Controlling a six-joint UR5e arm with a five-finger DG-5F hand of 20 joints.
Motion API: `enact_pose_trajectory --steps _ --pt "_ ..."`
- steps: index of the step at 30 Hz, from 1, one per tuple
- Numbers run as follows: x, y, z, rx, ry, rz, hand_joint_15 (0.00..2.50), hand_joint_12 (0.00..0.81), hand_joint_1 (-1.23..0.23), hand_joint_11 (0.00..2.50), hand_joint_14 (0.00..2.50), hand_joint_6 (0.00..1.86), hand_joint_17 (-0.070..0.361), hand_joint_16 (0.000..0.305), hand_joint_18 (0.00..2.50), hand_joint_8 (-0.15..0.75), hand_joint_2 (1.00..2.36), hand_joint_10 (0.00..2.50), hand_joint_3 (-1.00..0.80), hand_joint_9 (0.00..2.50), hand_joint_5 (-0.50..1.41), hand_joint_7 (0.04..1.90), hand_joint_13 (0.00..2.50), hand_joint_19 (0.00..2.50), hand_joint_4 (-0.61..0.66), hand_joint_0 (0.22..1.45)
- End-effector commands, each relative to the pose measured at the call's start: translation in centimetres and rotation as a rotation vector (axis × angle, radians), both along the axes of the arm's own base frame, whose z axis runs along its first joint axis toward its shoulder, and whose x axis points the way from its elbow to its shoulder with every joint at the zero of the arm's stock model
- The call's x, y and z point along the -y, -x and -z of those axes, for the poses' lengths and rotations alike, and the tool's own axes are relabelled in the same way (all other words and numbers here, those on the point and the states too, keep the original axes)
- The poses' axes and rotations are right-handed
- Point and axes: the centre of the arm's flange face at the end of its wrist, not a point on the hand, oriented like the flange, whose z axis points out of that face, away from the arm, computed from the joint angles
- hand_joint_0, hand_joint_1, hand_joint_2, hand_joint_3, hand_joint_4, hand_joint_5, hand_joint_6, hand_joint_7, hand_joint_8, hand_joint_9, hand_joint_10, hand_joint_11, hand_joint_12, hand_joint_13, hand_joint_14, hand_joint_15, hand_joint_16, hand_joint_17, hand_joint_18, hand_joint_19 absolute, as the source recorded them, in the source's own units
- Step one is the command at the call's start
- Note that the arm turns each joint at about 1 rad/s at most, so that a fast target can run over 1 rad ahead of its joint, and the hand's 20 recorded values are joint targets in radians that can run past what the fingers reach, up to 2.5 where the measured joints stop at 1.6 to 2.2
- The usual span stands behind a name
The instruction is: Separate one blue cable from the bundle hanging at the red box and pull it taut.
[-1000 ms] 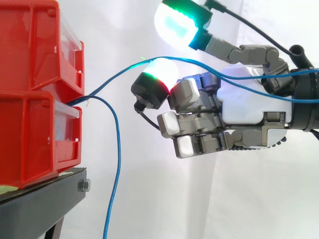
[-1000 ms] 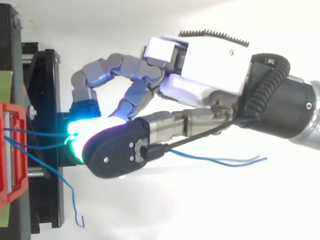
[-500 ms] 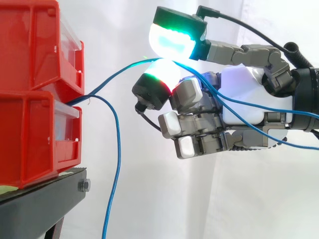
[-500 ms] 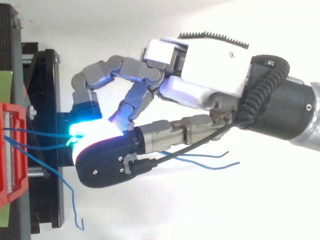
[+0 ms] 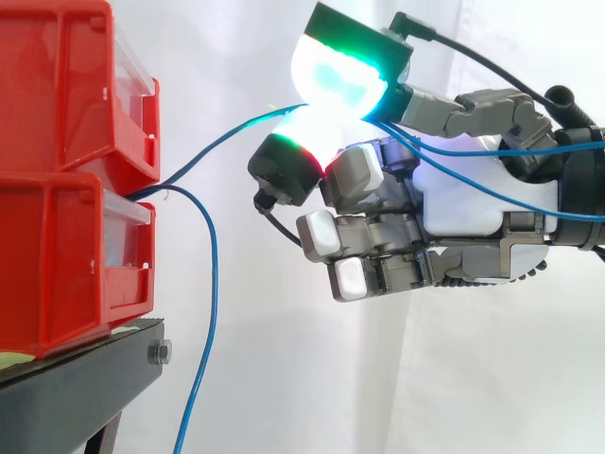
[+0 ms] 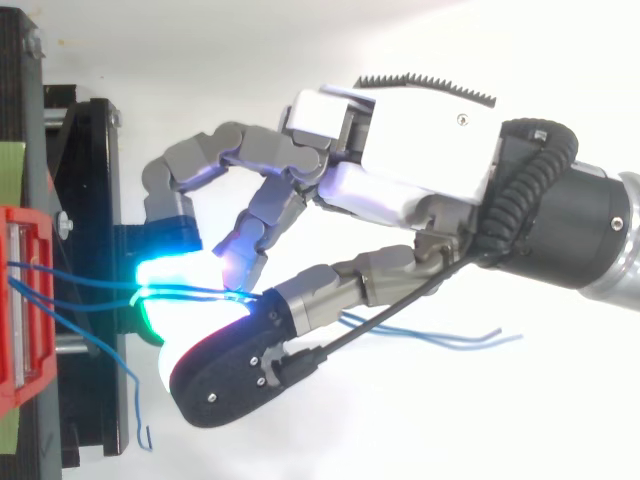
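Two stacked red bins [image 5: 66,85] stand at the left on a black stand [image 5: 76,388]. Blue cables come out from between them. My hand [image 5: 463,194] reaches in from the right, shut on blue cable [image 5: 227,133]: a green-cyan pad [image 5: 340,71] presses down on a red-white pad [image 5: 304,137] with the cable between them. In the top view two blue strands [image 6: 80,268] run from the bin to that pinch beside the hand [image 6: 420,150], and their loose tails [image 6: 450,338] trail back under the palm. Another blue cable [image 5: 214,284] arcs out and hangs free.
A white curtain hangs behind everything. The black stand's frame [image 6: 95,200] lies just left of the pads in the top view. Below and right of the bins is open air, crossed by the hanging cable.
The green-cyan pad has shifted slightly over the red-white pad. The tails behind the pinch have swung upward across the palm. The hanging cable's lower end has drifted left.
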Motion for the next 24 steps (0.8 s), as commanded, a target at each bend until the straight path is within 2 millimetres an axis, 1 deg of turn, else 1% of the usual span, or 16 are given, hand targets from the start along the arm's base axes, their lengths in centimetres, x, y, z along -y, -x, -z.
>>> enact_pose_trajectory --steps 1,3,4,6,9,11,13,15,16,18,20,22,24 --pt "-0.37 -0.01 0.00 0.008 -0.035 -0.001 0.63 0.370 -0.68 0.92 0.02 0.86 0.105 0.047 0.92 0.322 1.00 0.03 -0.50 1.21 -0.18 1.32 1.11 0.68 0.13 0.62" --pt "-0.42 0.03 0.04 0.010 -0.062 0.002 0.64 0.386 -0.57 0.92 0.02 0.85 0.107 0.048 0.93 0.335 1.00 0.03 -0.50 1.26 -0.17 1.34 1.15 0.70 0.14 0.58" --pt "-0.48 0.06 0.07 0.010 -0.072 0.005 0.64 0.386 -0.57 0.93 0.02 0.85 0.108 0.048 0.94 0.332 1.00 0.02 -0.50 1.26 -0.17 1.34 1.15 0.70 0.14 0.58" --pt "-0.45 0.10 0.10 0.007 -0.073 0.008 0.64 0.407 -0.61 0.93 0.02 0.85 0.117 0.052 0.98 0.350 1.00 0.02 -0.50 1.27 -0.16 1.34 1.16 0.69 0.15 0.51" --pt "-0.55 0.13 0.13 0.004 -0.073 0.008 0.63 0.424 -0.67 0.91 0.02 0.85 0.127 0.056 1.01 0.364 1.00 0.02 -0.50 1.27 -0.16 1.32 1.17 0.66 0.17 0.46" --pt "-0.54 0.14 0.14 0.002 -0.071 0.008 0.63 0.425 -0.68 0.92 0.02 0.85 0.128 0.057 1.01 0.366 1.00 0.02 -0.50 1.27 -0.17 1.32 1.17 0.66 0.17 0.46" --pt "-0.42 0.16 0.16 0.001 -0.069 0.010 0.63 0.419 -0.68 0.91 0.02 0.85 0.125 0.055 1.00 0.356 1.00 0.02 -0.50 1.26 -0.17 1.29 1.16 0.68 0.16 0.47" --pt "-0.54 0.16 0.16 0.000 -0.068 0.008 0.63 0.381 -0.60 0.94 0.02 0.83 0.106 0.047 0.95 0.333 1.00 0.03 -0.50 1.30 -0.15 1.37 1.14 0.71 0.13 0.61" --pt "-0.42 0.19 0.23 -0.001 -0.067 0.010 0.64 0.384 -0.61 0.94 0.02 0.83 0.105 0.047 0.95 0.333 1.00 0.02 -0.48 1.30 -0.15 1.37 1.16 0.72 0.12 0.62" --pt "-0.42 0.16 0.16 0.000 -0.068 0.010 0.64 0.388 -0.66 0.95 0.02 0.85 0.107 0.047 0.95 0.339 1.02 0.03 -0.26 1.31 -0.14 1.40 1.16 0.73 0.10 0.60" --pt "-0.42 0.16 0.16 0.000 -0.068 0.010 0.65 0.391 -0.68 0.95 0.02 0.86 0.108 0.048 0.96 0.348 1.02 0.03 -0.15 1.31 -0.14 1.44 1.16 0.72 0.10 0.58" --pt "-0.54 0.16 0.16 0.000 -0.068 0.008 0.64 0.402 -0.71 0.97 0.02 0.86 0.112 0.050 0.97 0.359 1.02 0.03 -0.11 1.33 -0.14 1.46 1.17 0.71 0.10 0.59" --pt "-0.53 0.19 0.23 -0.001 -0.067 0.008 0.65 0.398 -0.78 0.97 0.02 0.87 0.112 0.050 0.95 0.339 1.02 0.03 -0.11 1.24 -0.16 1.43 1.13 0.71 0.08 0.62"
